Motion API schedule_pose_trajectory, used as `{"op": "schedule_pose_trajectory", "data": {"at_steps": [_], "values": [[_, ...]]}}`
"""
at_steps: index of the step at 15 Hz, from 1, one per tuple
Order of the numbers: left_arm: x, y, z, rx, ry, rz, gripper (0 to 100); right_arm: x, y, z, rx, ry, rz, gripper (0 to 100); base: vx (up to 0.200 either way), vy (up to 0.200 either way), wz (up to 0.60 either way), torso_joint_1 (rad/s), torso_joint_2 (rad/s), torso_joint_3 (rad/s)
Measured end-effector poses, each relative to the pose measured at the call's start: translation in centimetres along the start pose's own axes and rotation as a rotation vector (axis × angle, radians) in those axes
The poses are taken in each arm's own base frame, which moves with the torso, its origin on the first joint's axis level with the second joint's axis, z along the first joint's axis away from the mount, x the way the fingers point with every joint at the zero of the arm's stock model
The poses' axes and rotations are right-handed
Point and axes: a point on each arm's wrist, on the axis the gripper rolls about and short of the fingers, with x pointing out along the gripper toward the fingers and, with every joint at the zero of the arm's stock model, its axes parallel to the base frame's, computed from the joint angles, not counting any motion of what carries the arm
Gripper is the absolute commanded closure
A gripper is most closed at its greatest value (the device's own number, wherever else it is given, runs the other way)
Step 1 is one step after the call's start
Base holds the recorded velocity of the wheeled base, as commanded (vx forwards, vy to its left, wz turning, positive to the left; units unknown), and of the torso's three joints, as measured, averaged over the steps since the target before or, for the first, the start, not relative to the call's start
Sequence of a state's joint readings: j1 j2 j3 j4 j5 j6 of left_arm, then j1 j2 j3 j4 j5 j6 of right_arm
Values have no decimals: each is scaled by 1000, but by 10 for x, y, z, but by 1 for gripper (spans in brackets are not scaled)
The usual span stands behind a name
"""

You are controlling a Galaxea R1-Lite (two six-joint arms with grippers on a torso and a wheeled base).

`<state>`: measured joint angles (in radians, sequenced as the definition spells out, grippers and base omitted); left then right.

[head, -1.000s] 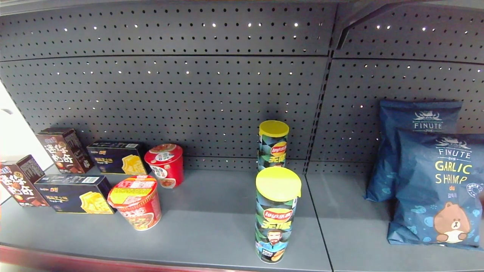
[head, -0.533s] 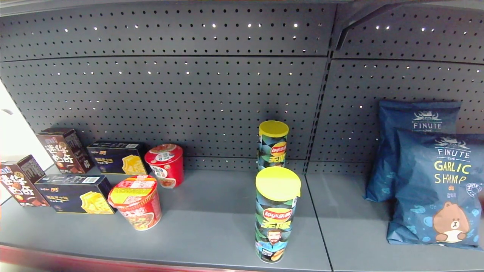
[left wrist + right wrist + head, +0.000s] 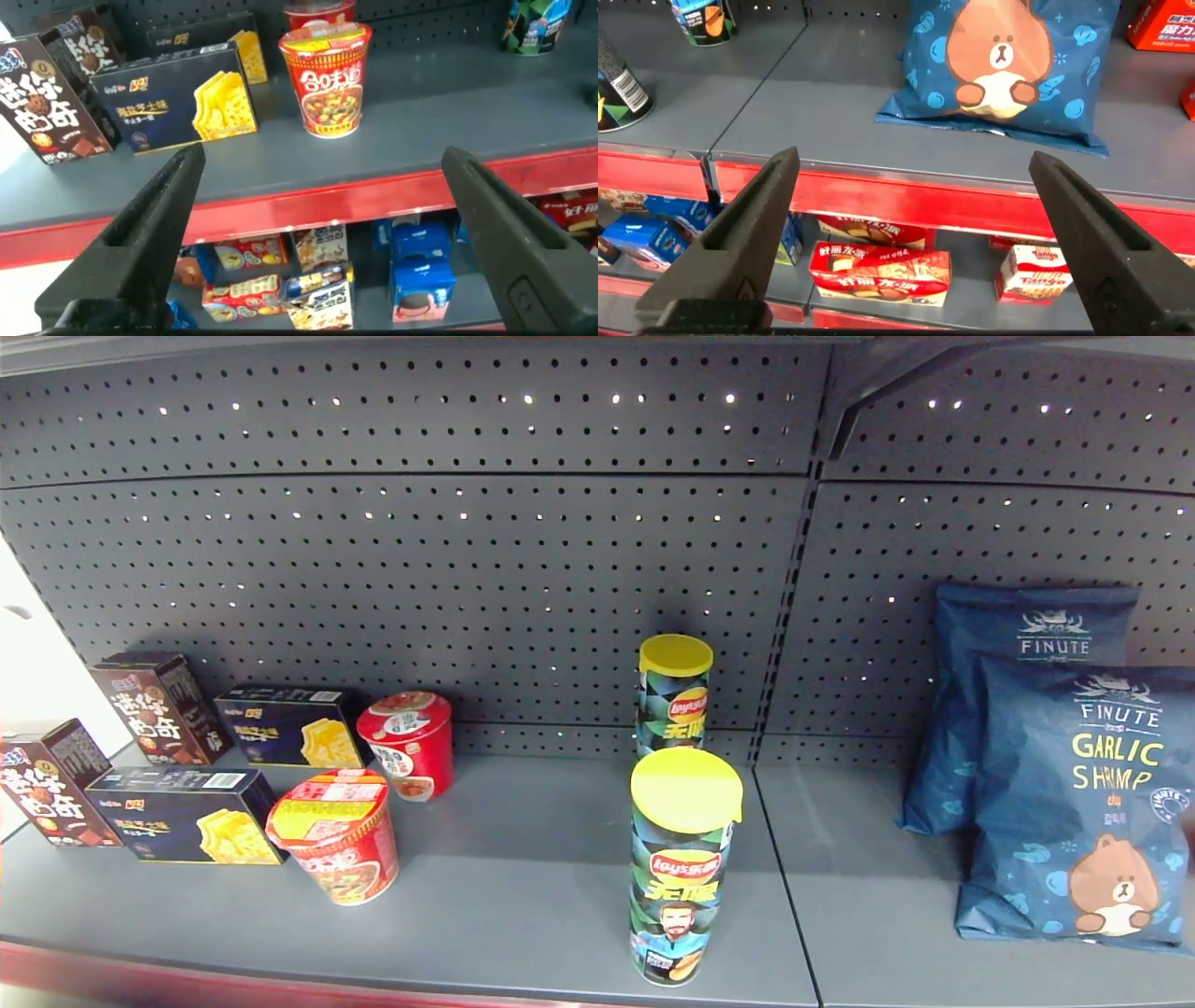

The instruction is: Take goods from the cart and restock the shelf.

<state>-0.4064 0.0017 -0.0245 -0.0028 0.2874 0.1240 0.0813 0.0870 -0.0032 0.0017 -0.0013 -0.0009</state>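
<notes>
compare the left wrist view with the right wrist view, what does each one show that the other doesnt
Left wrist view, not the right: a red noodle cup, a dark blue box beside it and a brown box farther along the grey shelf.

Right wrist view, not the left: a blue bear bag on the shelf.

Both: the shelf's red front edge, chip cans toward the frame edge, packed goods on the tier below, and that arm's own jaws standing open in the foreground.

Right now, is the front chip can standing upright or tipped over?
Upright: the front chip can stands on its base on the shelf, yellow lid on top.
</notes>
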Motion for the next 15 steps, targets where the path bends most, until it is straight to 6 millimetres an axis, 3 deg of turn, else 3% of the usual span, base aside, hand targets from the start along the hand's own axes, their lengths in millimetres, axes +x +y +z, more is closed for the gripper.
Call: {"op": "schedule_pose_trajectory", "data": {"at_steps": [15], "values": [[0,1,1,-24,0,-28,0,0,0,0,0,0,0,0,0,0,0,0,0,0]]}}
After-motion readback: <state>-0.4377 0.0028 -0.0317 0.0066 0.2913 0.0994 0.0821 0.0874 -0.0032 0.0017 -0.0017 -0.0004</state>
